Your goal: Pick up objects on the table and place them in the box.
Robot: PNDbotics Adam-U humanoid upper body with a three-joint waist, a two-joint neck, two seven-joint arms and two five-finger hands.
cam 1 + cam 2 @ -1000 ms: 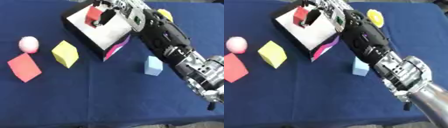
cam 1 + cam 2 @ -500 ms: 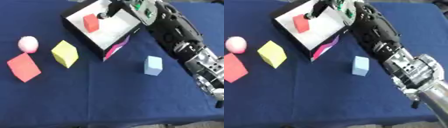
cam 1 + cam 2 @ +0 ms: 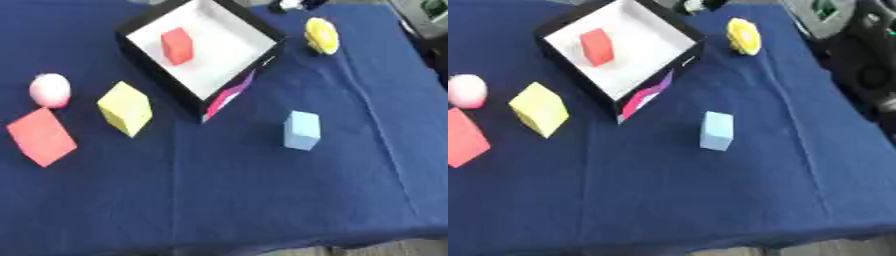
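Now | blue tablecloth [image 3: 262, 200]; red block [image 3: 177, 45] in box [image 3: 153, 75] | right hand partly in view; fingers' state untellable

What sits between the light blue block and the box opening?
Nothing visible. Only bare blue cloth separates the light blue block from the box; its near corner wall faces the block. The yellow cube sits off to the left.

A dark blue cloth [image 3: 262, 200] covers the counter, creased in long faint folds. Beyond the cloth's near edge, a grey strip of floor [image 3: 385, 248] shows along the bottom right.
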